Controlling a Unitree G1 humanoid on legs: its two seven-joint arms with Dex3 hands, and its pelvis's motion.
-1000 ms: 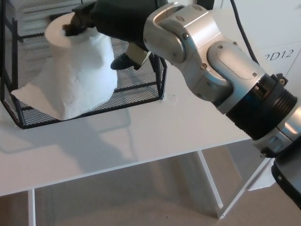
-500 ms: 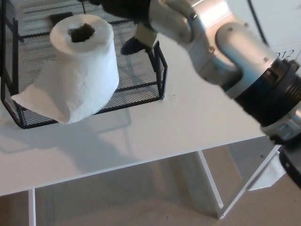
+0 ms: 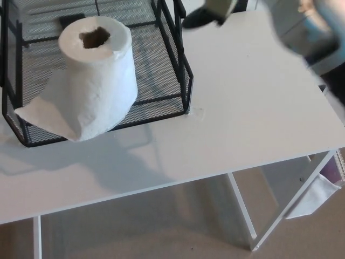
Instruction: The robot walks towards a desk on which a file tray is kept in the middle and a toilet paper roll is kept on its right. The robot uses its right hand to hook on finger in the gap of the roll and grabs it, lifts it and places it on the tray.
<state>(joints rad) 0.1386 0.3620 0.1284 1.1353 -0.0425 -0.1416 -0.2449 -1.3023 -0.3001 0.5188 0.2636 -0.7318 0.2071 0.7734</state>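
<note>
The white toilet paper roll (image 3: 99, 81) stands upright inside the black wire-mesh file tray (image 3: 186, 81), hole facing up. A loose sheet hangs from it over the tray's front left rim. My right hand (image 3: 207, 13) is a dark blur at the top edge, above the desk and just right of the tray's back right corner. It is apart from the roll and holds nothing that I can see. Motion blur hides whether it is open or shut. The blurred right forearm (image 3: 310, 29) crosses the top right corner. My left hand does not show.
The tray sits on a white desk (image 3: 248, 113) whose front edge runs across the lower part of the view. The desk's right corner is at the far right. Below are white desk legs (image 3: 241, 213) and beige floor. A small dark object (image 3: 70, 20) lies at the tray's back.
My right hand has let go of the roll and pulled up and to the right, out of the tray. The roll now stands alone in the tray, unmoved since half a second ago.
</note>
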